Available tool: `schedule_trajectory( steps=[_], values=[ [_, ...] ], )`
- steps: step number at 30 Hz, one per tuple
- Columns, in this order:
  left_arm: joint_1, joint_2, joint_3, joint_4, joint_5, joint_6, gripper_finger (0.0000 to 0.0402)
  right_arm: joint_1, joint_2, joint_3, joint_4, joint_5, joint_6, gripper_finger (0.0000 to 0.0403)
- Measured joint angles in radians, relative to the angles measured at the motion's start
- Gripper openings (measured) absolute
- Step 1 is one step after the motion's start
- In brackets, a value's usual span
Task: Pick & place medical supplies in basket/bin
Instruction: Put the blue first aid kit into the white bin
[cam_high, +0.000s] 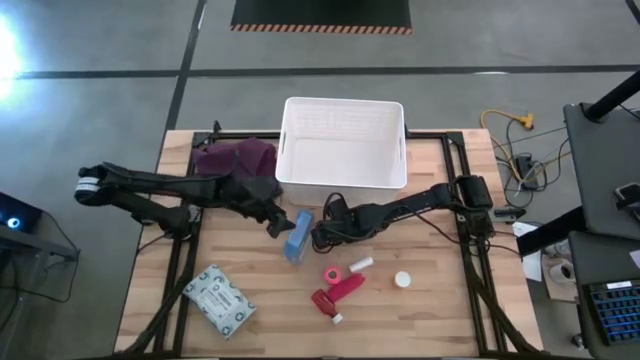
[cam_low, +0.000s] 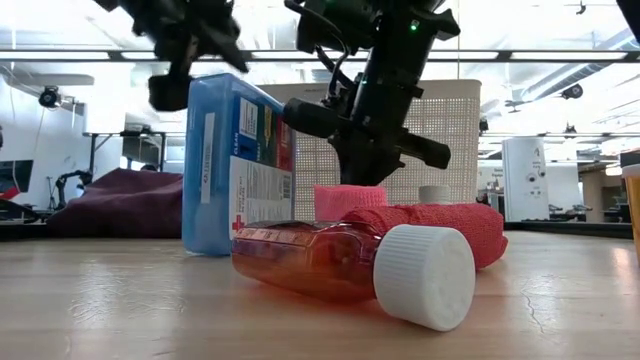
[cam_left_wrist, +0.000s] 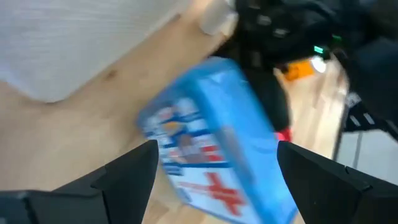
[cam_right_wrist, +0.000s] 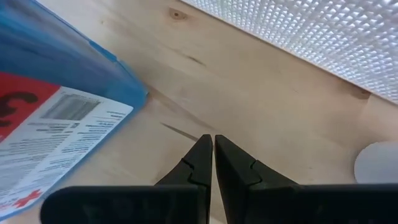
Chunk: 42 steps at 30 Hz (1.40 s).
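Lying near the left front of the wooden surface (cam_high: 150, 250) is a grey and white flat packet (cam_high: 219, 300). Farther back on the left sits a dark purple cloth (cam_high: 235, 158), just beside the big white bin (cam_high: 343, 143).

The left tool (cam_high: 277, 220) reaches in from the left and stops right by the blue box (cam_high: 298, 236). Its two fingers (cam_left_wrist: 124, 171) are wide apart, still short of the box, and they do not squeeze it. The blue box stands up on its edge in the middle of the surface, just in front of the bin. It has a white label with a red cross.

The right tool (cam_high: 322, 236) comes in from the right and is just on the other side of the blue box. Its fingers (cam_right_wrist: 193, 168) are pressed together with nothing between them, and the tips point down at the wood beside the box.

In front of the box lie a pink roll (cam_high: 331, 274), a red tube (cam_high: 338, 294) with a white cap, and a small white bottle (cam_high: 361, 263). A round white bottle (cam_high: 403, 280) sits a bit more to the right, apart from the rest.
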Motion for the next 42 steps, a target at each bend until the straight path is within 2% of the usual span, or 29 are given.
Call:
schedule_trajectory(
  steps=[3, 8, 15, 23, 29, 34, 42],
  values=[
    [-0.042, 0.069, 0.075, -0.067, -0.015, 0.017, 0.0312, 0.0, 0.0, 0.0, -0.027, 0.0, -0.019, 0.0013],
    [-0.112, 0.171, 0.211, -0.264, -0.148, -0.038, 0.0312, 0.011, -0.005, 0.0, -0.07, 0.001, -0.136, 0.0013],
    [-0.133, 0.296, 0.355, -0.337, -0.205, -0.107, 0.0312, 0.023, -0.042, -0.009, -0.08, 0.035, -0.204, 0.0013],
    [-0.155, 0.368, 0.382, -0.365, -0.201, -0.201, 0.0312, 0.034, -0.076, -0.063, -0.085, 0.034, -0.245, 0.0013],
    [-0.154, 0.39, 0.366, -0.363, -0.202, -0.205, 0.0307, 0.059, -0.133, -0.143, -0.081, 0.04, -0.195, 0.0013],
    [-0.154, 0.417, 0.365, -0.378, -0.201, -0.205, 0.0272, 0.078, -0.181, -0.224, -0.079, 0.053, -0.131, 0.0013],
    [-0.153, 0.421, 0.373, -0.382, -0.2, -0.204, 0.0158, 0.12, -0.268, -0.343, -0.048, 0.088, -0.032, 0.0013]
  ],
)
